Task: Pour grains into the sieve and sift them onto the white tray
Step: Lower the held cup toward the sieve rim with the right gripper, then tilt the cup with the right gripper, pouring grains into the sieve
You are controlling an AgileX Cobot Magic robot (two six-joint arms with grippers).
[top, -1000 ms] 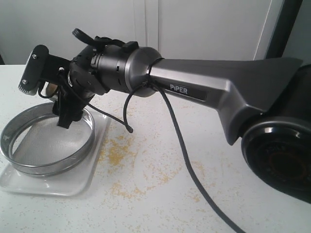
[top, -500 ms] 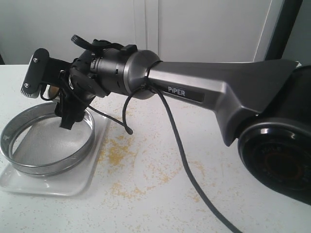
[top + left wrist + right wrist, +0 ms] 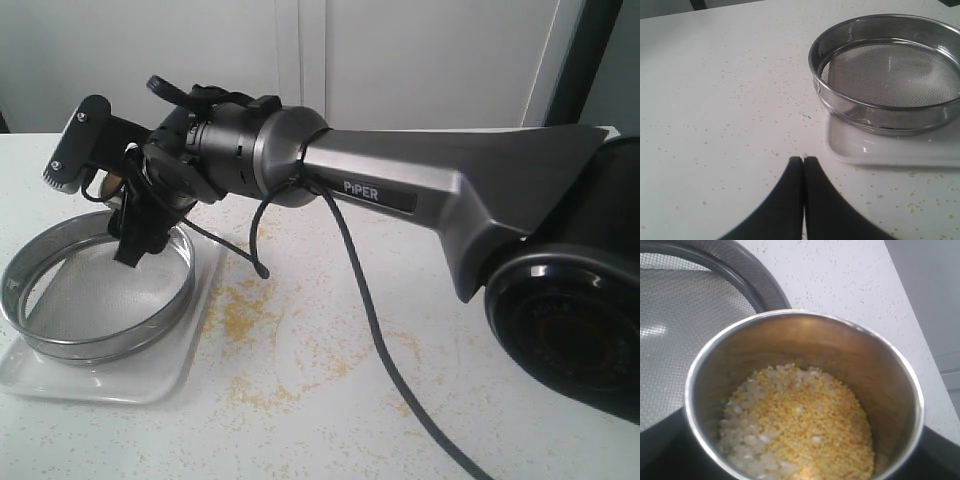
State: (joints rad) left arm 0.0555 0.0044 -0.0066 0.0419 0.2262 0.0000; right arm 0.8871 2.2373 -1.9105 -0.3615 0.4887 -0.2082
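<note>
The right fingers (image 3: 72, 145) are gripping a small steel cup (image 3: 840, 355) from either side and holding it above the edge of the sieve (image 3: 95, 295), which is sitting on the white tray (image 3: 150, 375) on the worktop (image 3: 330, 410). The grains (image 3: 805, 425), yellow mixed with paler ones, are lying in the bottom of the cup, and the mesh below is looking bare. Off to the side, the left fingers (image 3: 785, 210) are pressing tip to tip on nothing, poised over the worktop near the tray's rim. By the look of it, the pouring is only just getting under way and none of the sifting is done. The next move is calling for a slow roll of the right wrist with the cup's lip well inside the steel ring. Part of the cup is hanging over open worktop, where yellow specks (image 3: 240, 315) are lying scattered.
</note>
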